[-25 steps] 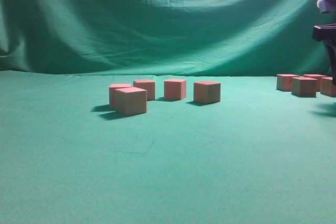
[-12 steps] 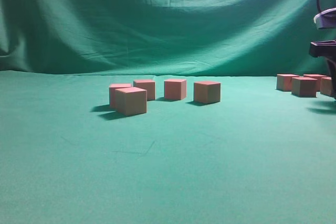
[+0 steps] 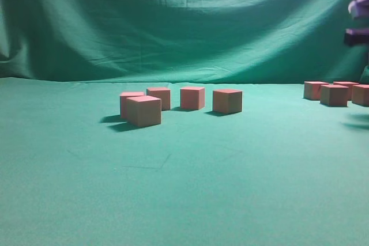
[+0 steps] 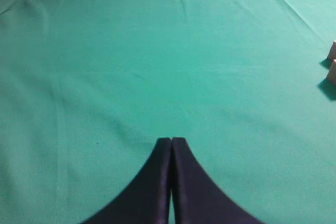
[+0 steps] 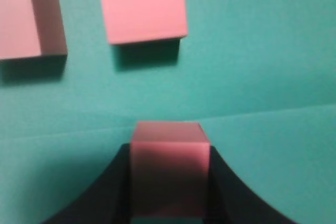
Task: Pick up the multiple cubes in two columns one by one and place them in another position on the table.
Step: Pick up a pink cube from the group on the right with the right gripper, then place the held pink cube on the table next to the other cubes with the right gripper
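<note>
Several salmon-pink cubes stand on the teal table (image 3: 184, 188). One group sits mid-left, with the nearest cube (image 3: 143, 111) in front and others (image 3: 192, 97) (image 3: 227, 101) behind in a row. A second group (image 3: 334, 94) sits at the far right. My right gripper (image 5: 169, 182) is shut on a cube (image 5: 169, 169) and holds it above the cloth, with two more cubes (image 5: 143, 6) (image 5: 31, 17) lying beyond it. Only a blurred part of the right arm (image 3: 357, 21) shows at the exterior view's right edge. My left gripper (image 4: 171, 141) is shut and empty over bare cloth.
A draped green backdrop (image 3: 184, 21) closes the far side of the table. Two cube corners (image 4: 332, 61) show at the right edge of the left wrist view. A cloth fold (image 5: 252, 114) runs across under the right gripper.
The right arm at the right edge has moved upward and is now blurred. The cubes on the table have not moved.
</note>
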